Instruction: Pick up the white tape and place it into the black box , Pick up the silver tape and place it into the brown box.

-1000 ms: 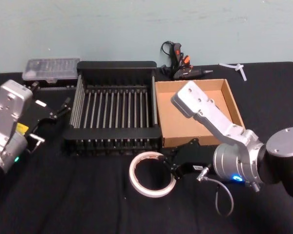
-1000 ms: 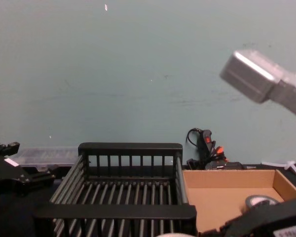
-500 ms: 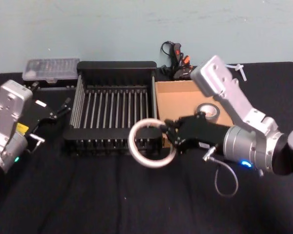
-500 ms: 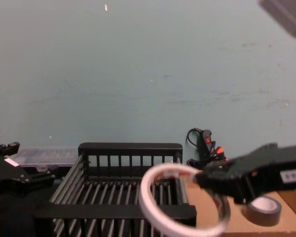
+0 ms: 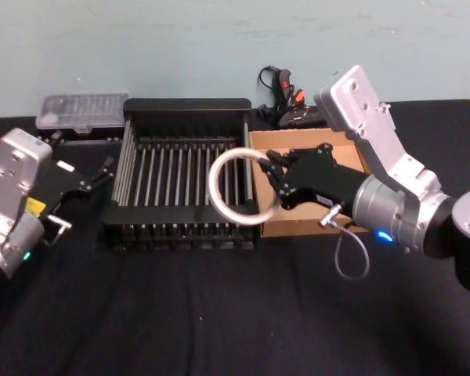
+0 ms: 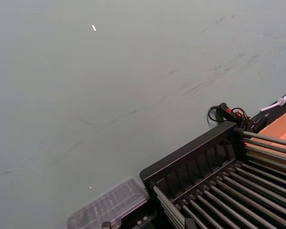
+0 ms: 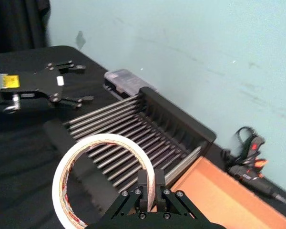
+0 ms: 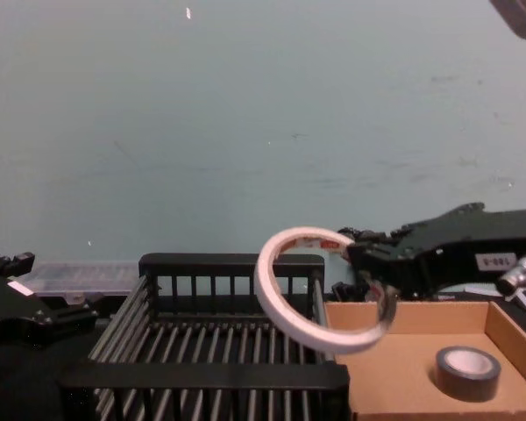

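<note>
A: What is the right gripper (image 5: 272, 182) holding?

B: The white tape (image 5: 244, 186), a thin hoop with a wide central hole. Its black fingers (image 7: 149, 192) are closed on the rim, 1 inside the ring and the others outside. Small red-orange marks line the inner core; I cannot read them.

A: Where does the roll sit?

B: In the air, above the right end of the black box (image 5: 185, 113), near the seam with the brown box (image 5: 304, 139). From the chest view it is tilted, its hole facing partly up and toward the robot.

A: And the boxes?

B: The black one is a plastic crate with thin parallel bars for floor and sides and thick solid rims. The brown one is shallow tan cardboard with low walls and a flat floor, touching the crate's right side.

A: The silver tape (image 8: 467, 372)?

B: It lies flat on the cardboard floor, dull grey with a pale core, hole upward.

A: The left gripper (image 5: 103, 171)?

B: Low over the black table (image 5: 180, 313), left of the crate, its fingers parted and holding nothing. A yellow label on that arm is too small to read
</note>
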